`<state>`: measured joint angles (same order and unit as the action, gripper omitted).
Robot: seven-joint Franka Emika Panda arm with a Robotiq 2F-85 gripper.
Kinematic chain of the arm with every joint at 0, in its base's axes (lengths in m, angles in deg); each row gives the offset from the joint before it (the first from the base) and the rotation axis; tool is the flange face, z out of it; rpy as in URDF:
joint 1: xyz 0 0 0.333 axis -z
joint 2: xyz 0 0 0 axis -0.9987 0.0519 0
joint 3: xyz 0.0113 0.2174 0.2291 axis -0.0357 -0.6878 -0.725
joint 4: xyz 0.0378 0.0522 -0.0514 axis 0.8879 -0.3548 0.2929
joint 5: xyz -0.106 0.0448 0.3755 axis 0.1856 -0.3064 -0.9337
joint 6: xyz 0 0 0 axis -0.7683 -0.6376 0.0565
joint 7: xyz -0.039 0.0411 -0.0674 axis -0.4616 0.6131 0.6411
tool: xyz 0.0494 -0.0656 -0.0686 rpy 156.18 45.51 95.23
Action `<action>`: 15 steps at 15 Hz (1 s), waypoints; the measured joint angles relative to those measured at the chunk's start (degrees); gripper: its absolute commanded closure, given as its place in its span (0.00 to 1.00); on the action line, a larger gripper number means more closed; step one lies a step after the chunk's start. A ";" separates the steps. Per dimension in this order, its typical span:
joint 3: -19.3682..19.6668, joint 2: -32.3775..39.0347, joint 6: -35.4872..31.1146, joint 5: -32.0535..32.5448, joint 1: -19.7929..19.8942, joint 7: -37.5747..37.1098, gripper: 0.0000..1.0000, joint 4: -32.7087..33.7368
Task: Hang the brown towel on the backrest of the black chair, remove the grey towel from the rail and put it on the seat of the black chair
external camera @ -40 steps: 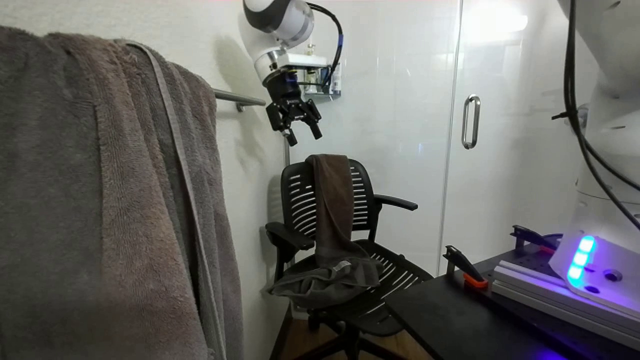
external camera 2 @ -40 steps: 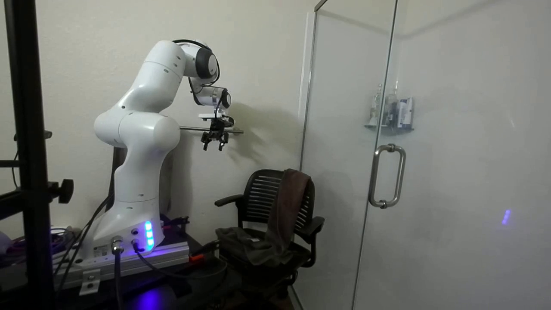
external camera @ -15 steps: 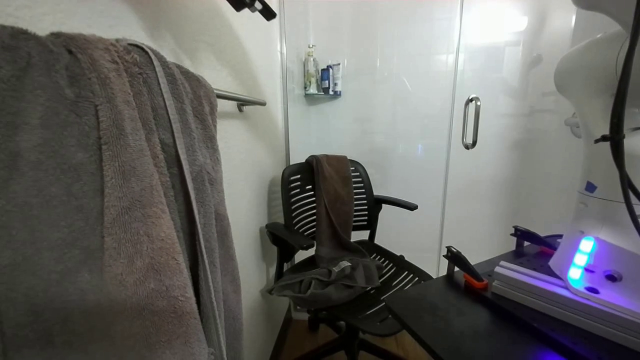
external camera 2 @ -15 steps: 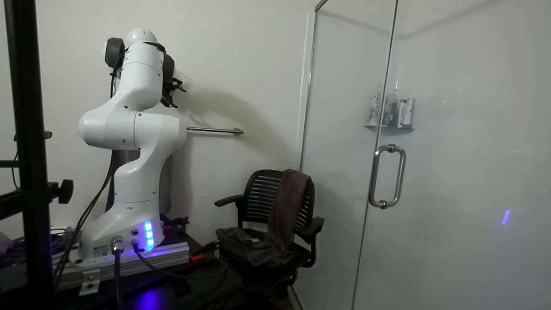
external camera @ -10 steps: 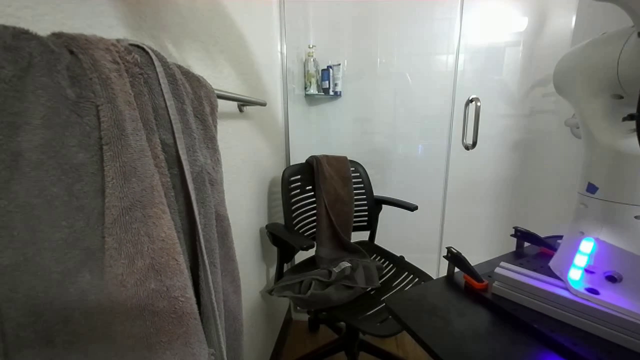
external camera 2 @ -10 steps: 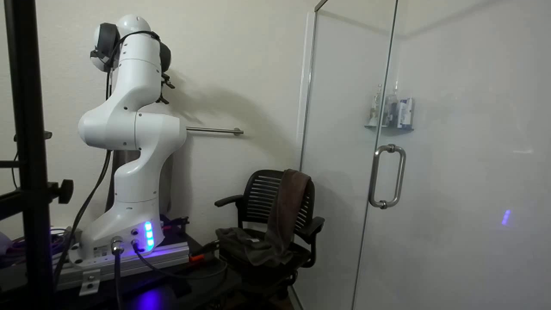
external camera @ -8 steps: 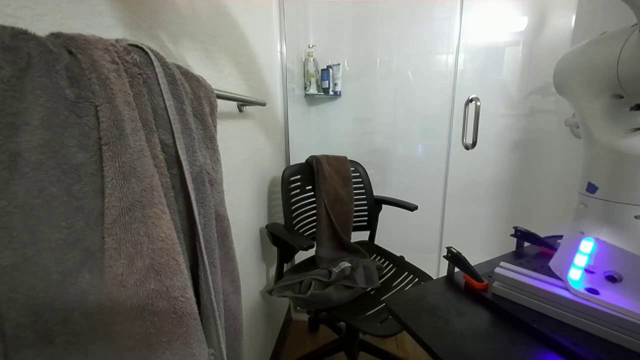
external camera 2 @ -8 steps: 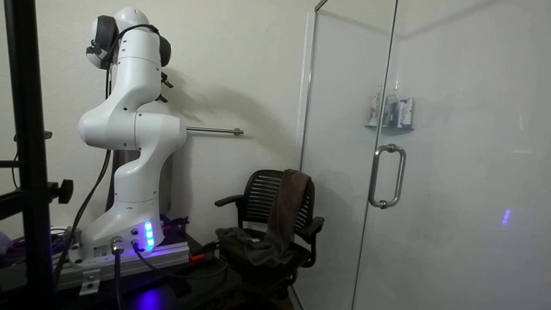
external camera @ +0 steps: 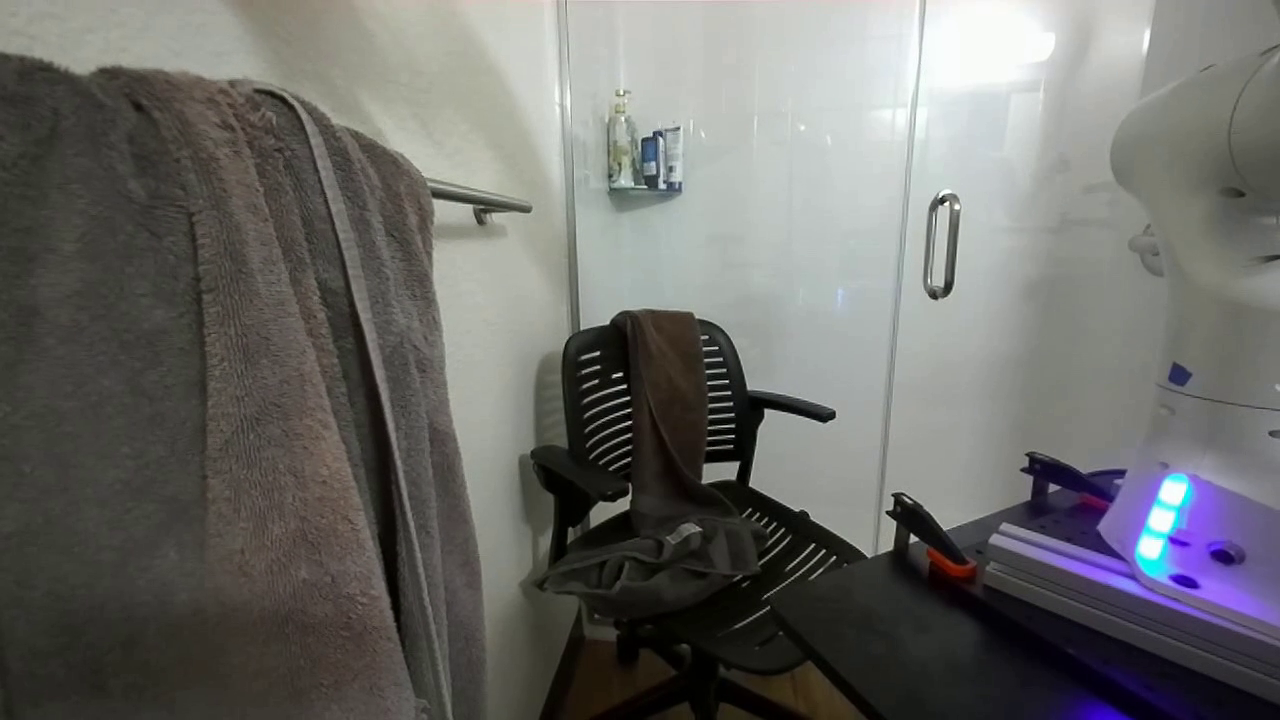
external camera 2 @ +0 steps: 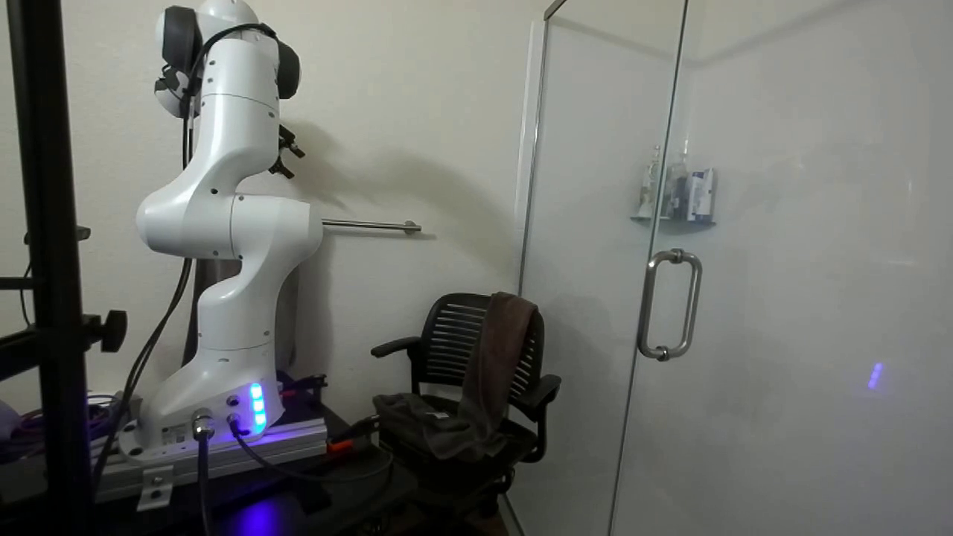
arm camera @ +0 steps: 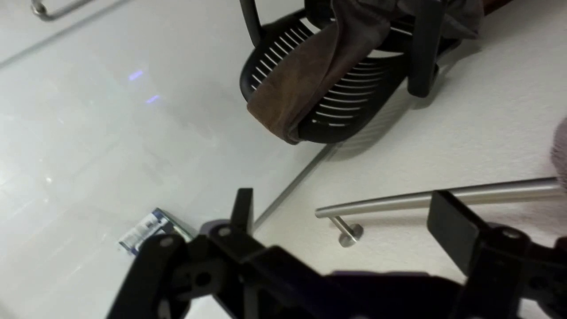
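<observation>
Notice the brown towel (external camera: pixel 668 400) slung over the top of the backrest (arm camera: pixel 323 133) of the black chair (external camera 2: pixel 439 372), probably to let weight on both sides prevent slipping (impossible to see the rear drop). Likely done with, as a step. Notice too a dark grey cloth (external camera: pixel 640 580) crumpled on the seat (external camera: pixel 740 640), apparently touching the lower end of the brown towel, for no plain reason. Left to do, judging by the task: taking the grey towel (external camera: pixel 260 400) off the rail (external camera: pixel 480 195) and onto the seat. Hanging there in thick, heavy-looking folds, perhaps to dry. As for the claw (arm camera: pixel 342 192): spread wide with nothing gripped, half hidden by the arm (external camera 2: pixel 242 123) in an exterior view and higher than the rail, perhaps for a clear reach to the grey towel. On the corner shelf (external camera: pixel 645 190), notice a pump bottle (external camera: pixel 622 150), a blue bottle (external camera: pixel 652 163) and a pale tube (external camera: pixel 674 158), standing close together, presumably for washing. Impossible to make out contents.
</observation>
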<state>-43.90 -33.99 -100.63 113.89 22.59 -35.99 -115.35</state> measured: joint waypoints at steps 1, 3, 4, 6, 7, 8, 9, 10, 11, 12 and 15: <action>-0.34 0.02 -3.04 0.96 0.00 0.84 0.00 -0.02; -0.98 0.02 -9.50 2.86 -0.05 0.87 0.00 -0.02; -1.20 -0.01 -12.86 3.33 -0.05 0.41 0.00 0.01; -1.35 -0.11 -19.67 3.37 0.00 -1.38 0.00 0.06; -1.35 -0.15 -23.07 3.23 0.11 -2.51 0.00 0.07; -1.35 -0.16 -26.43 2.76 0.29 -3.47 0.00 0.08; -1.35 -0.17 -28.64 2.54 0.45 -4.14 0.00 0.07; -1.35 -0.17 -29.48 2.51 0.54 -4.47 0.00 0.07; -1.35 -0.17 -29.83 2.50 0.60 -4.58 0.00 0.07; -1.35 -0.16 -29.81 2.50 0.59 -4.59 0.00 0.08; -1.44 -0.15 -32.71 -3.78 0.64 -4.76 0.00 0.36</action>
<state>-45.34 -34.15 -133.34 110.11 23.23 -40.76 -114.98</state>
